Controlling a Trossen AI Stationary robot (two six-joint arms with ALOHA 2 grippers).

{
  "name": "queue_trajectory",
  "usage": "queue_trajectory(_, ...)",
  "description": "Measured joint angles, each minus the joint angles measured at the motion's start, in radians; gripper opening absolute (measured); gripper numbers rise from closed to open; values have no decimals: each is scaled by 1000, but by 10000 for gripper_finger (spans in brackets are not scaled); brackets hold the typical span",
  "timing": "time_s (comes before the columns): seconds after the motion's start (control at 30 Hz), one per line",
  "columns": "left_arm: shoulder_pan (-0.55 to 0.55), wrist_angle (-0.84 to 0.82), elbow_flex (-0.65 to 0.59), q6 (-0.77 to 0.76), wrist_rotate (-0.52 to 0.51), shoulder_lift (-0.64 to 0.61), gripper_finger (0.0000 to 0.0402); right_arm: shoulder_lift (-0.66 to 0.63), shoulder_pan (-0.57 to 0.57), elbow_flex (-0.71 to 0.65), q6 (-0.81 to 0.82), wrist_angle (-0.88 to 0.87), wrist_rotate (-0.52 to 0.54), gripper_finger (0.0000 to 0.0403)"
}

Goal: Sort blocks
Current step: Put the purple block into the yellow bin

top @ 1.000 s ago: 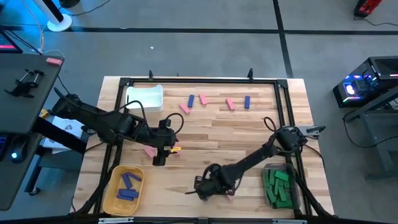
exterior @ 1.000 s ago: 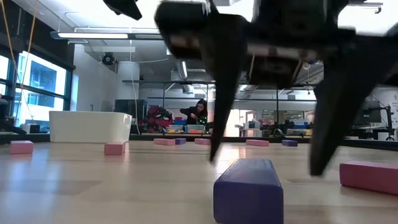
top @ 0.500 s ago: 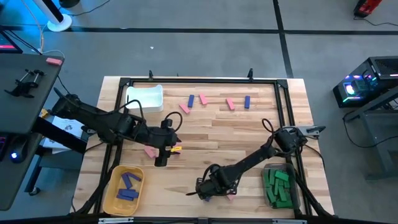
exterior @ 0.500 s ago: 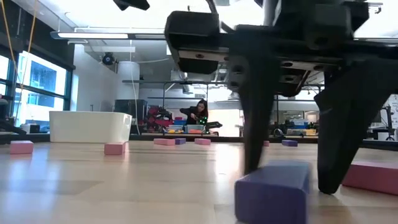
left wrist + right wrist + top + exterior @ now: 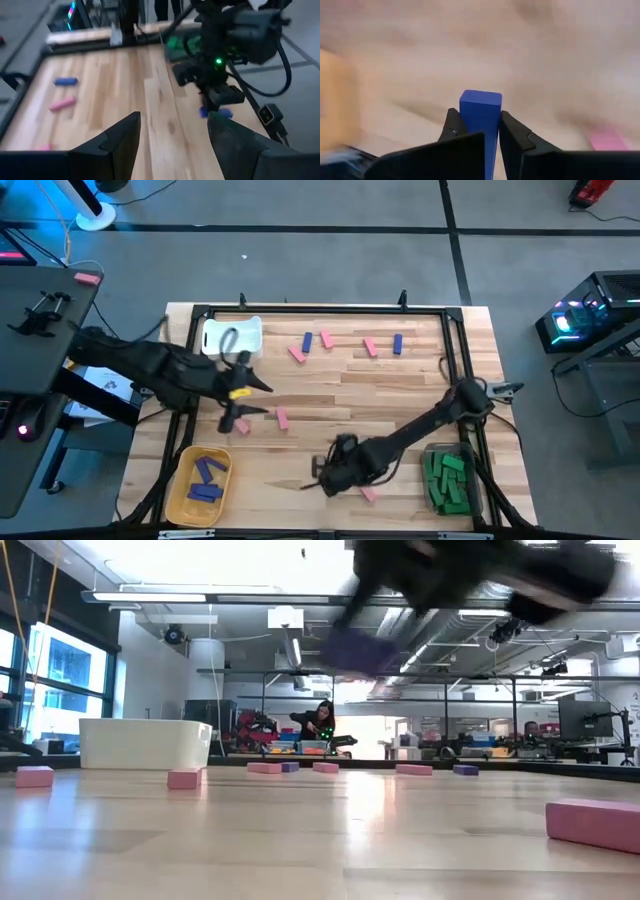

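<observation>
My right gripper (image 5: 331,474) hangs over the table's near middle, shut on a blue-purple block (image 5: 480,112). That block shows lifted and blurred in the low view (image 5: 356,650). A pink block (image 5: 368,493) lies flat on the table just beside this gripper. My left gripper (image 5: 260,400) is open at the table's left middle, raised, with nothing between its fingers (image 5: 173,120). Two pink blocks (image 5: 240,425) (image 5: 282,418) lie flat near it. Several pink and blue blocks (image 5: 327,339) lie along the far side. My right gripper pinches the blue-purple block by its two opposite sides (image 5: 470,122) between the two fingers. The fingers come from above, slanting down. The block's free end (image 5: 481,98) sticks out past the fingertips. It is lifted clear of the table.
A yellow bin (image 5: 183,498) with blue blocks stands at the near left. A clear bin (image 5: 447,480) with green blocks stands at the near right, and a white bin (image 5: 232,335) at the far left. A black frame (image 5: 320,310) borders the table.
My right gripper has shut on the blue-purple block and risen, lifting it clear of the table. My left gripper has drawn back toward the table's left edge and gone up, staying open. One pink block near it now lies uncovered.
</observation>
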Motion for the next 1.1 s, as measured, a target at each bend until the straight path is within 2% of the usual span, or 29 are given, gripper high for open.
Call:
queue_trajectory(0.17, 0, -3, 0, 24, -29, -49, 216, -125, -50, 0, -166, 72, 377, 4)
queue_trajectory(0.23, 0, -2, -1, 13, -32, -46, 216, -169, -78, 2, -236, 107, 479, 3)
queue_trajectory(0.3, -2, 20, -22, 11, -34, -32, 216, -206, -110, 2, -330, 125, 536, 4)
queue_trajectory(0.43, -16, 61, -84, -11, -34, 11, 216, -278, -183, 2, -607, 193, 544, 2)
queue_trajectory(0.53, -23, 147, -103, -55, -42, 32, 216, -327, -236, 2, -834, 277, 452, 3)
queue_trajectory(0.67, -20, 325, -102, -131, -197, 56, 216, -378, -278, 2, -1053, 353, 328, 2)
queue_trajectory(0.8, -22, 463, -101, -125, -377, 82, 216, -429, -302, 2, -1164, 352, 316, 2)
queue_trajectory(0.93, -41, 458, -102, -216, -532, 127, 216, -457, -325, 2, -1228, 347, 370, 2)
queue_trajectory(1.03, -53, 459, -84, -307, -598, 170, 216, -460, -326, 2, -1256, 369, 427, 2)
queue_trajectory(1.1, -57, 459, -63, -313, -636, 205, 216, -453, -325, 2, -1279, 389, 444, 2)
